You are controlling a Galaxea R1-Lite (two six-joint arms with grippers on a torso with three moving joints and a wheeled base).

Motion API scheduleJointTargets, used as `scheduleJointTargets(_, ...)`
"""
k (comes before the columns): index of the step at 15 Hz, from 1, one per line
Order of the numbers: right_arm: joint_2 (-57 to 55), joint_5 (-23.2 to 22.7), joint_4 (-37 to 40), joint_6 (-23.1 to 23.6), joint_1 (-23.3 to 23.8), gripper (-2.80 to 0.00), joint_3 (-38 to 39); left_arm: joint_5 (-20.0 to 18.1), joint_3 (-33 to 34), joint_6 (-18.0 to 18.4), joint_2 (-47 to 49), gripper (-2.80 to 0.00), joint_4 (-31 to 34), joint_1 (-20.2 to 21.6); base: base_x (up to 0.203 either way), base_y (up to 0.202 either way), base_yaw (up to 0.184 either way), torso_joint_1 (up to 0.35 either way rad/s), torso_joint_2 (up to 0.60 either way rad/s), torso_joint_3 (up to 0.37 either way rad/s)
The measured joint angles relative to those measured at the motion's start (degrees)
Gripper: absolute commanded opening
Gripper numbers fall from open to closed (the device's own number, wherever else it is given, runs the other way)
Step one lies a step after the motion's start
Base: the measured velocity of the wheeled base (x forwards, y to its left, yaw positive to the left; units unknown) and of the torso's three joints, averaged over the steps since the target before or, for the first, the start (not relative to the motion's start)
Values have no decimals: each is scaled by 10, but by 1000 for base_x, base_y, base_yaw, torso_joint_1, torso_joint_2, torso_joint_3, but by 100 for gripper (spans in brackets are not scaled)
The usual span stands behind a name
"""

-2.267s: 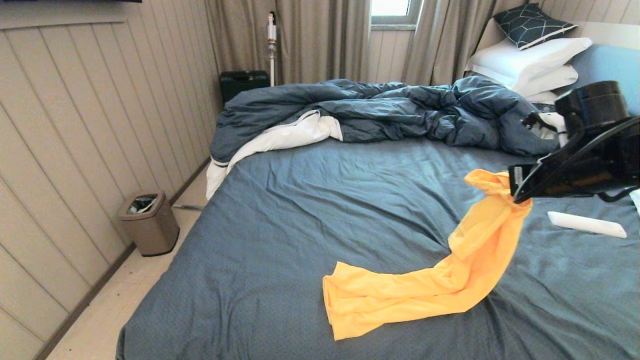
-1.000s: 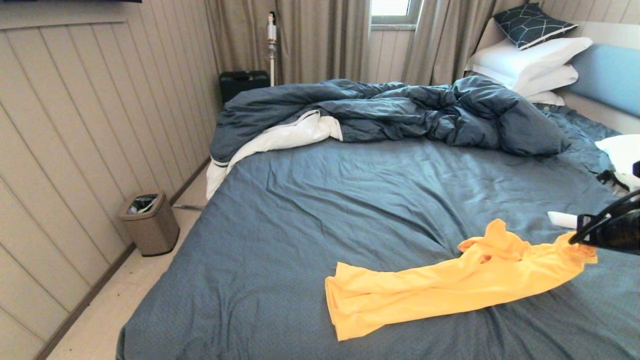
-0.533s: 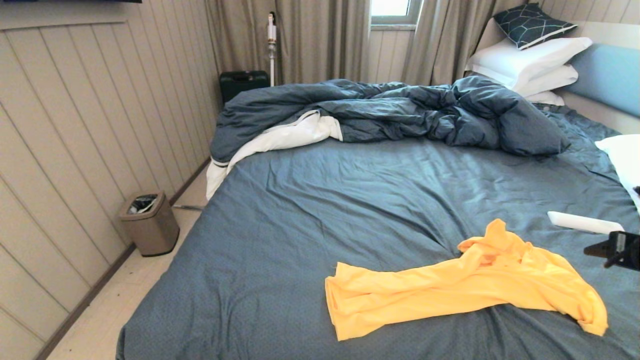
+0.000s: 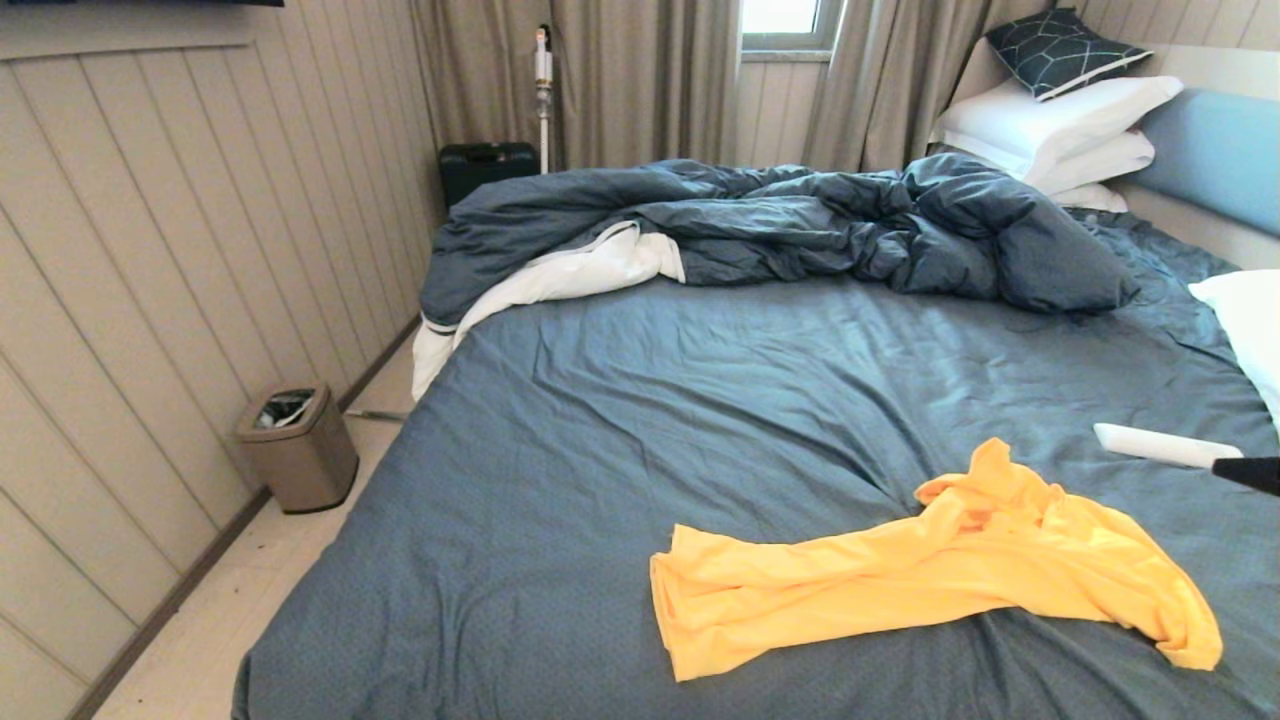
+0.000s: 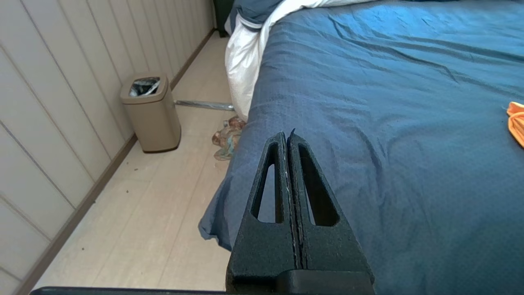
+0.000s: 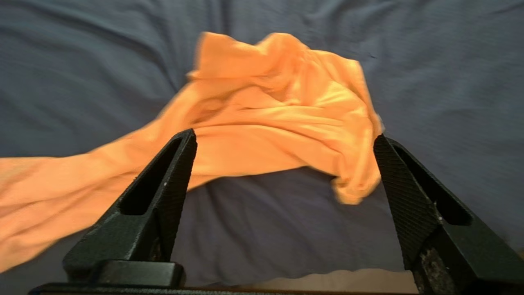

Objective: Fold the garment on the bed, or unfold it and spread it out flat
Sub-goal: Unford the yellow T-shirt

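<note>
One garment (image 4: pixel 930 570) — a yellow T-shirt — lies bunched in a long strip on the near right of the bed (image 4: pixel 640 420). The right end effector (image 6: pixel 284 141) hangs over it, fingers spread wide, empty. The left end effector (image 5: pixel 287 137), pinched closed on nothing, hovers by the bed's edge. One bin (image 4: pixel 298 445), one white remote (image 4: pixel 1165 446) — well apart.
</note>
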State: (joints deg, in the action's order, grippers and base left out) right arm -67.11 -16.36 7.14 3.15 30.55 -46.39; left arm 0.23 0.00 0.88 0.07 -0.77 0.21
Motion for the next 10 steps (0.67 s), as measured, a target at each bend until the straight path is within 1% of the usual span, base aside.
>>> scheduleJointTargets(2, 27, -25, 5, -23, -8, 0, 2, 0, 0, 0, 0, -280, 0, 0, 0, 0, 0, 0, 0, 0)
scheduleJointTargets(5, 49, -110, 6, -35, 1, 0, 7, 0, 0, 0, 0, -280, 0, 0, 0, 0, 0, 0, 0, 0)
scheduleJointTargets(10, 45, -124, 4, -35, -3, 0, 7, 0, 0, 0, 0, -280, 0, 0, 0, 0, 0, 0, 0, 0)
